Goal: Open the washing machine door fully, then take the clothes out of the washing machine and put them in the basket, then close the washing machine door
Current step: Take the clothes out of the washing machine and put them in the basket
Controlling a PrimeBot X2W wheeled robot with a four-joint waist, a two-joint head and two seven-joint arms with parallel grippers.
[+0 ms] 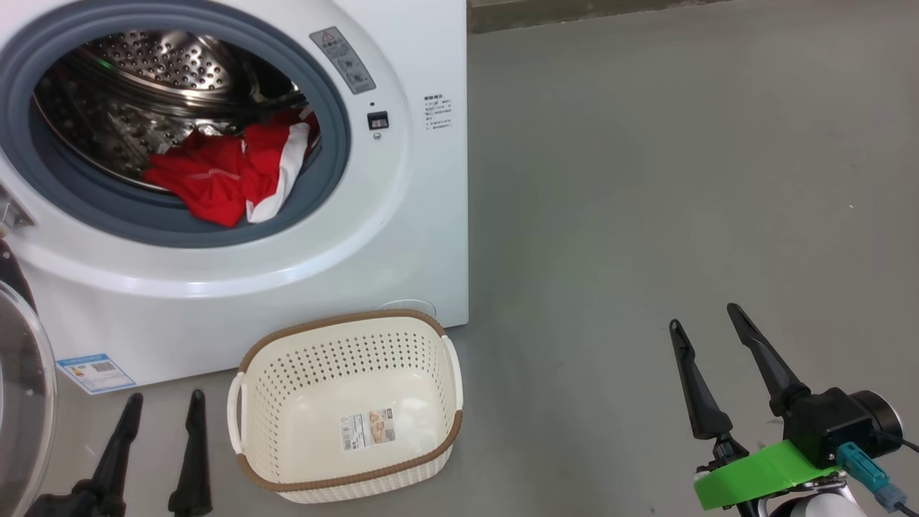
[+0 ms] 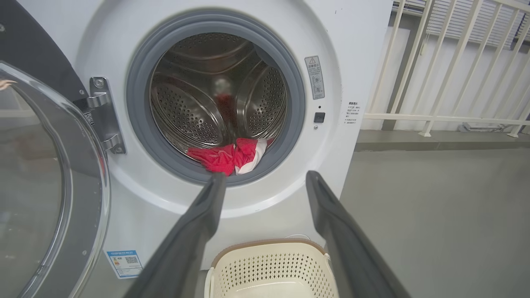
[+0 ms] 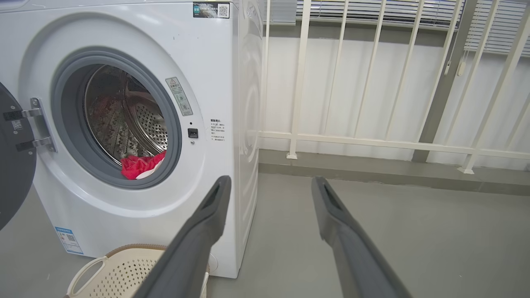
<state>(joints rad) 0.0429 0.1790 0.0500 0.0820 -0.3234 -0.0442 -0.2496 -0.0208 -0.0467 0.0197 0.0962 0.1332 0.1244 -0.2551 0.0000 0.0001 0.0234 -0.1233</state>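
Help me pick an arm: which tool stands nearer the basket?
The left tool, right beside the basket; the right tool sits far off on its other side.

Washing machine (image 1: 402,237) fills 10 to 11 o'clock, washing machine door (image 1: 21,402) swung open at the 8 o'clock edge. Clothes (image 1: 230,172) piled at 5 o'clock in the drum mouth, lapping onto the grey ring (image 1: 327,179). Basket (image 1: 337,319) at 6 o'clock, on the floor (image 1: 646,179) just in front of the machine, sticker (image 1: 368,429) on its bottom. Left gripper (image 1: 164,397) at 7 o'clock beside the basket, right gripper (image 1: 704,317) at 4 o'clock, fingers spread on both.
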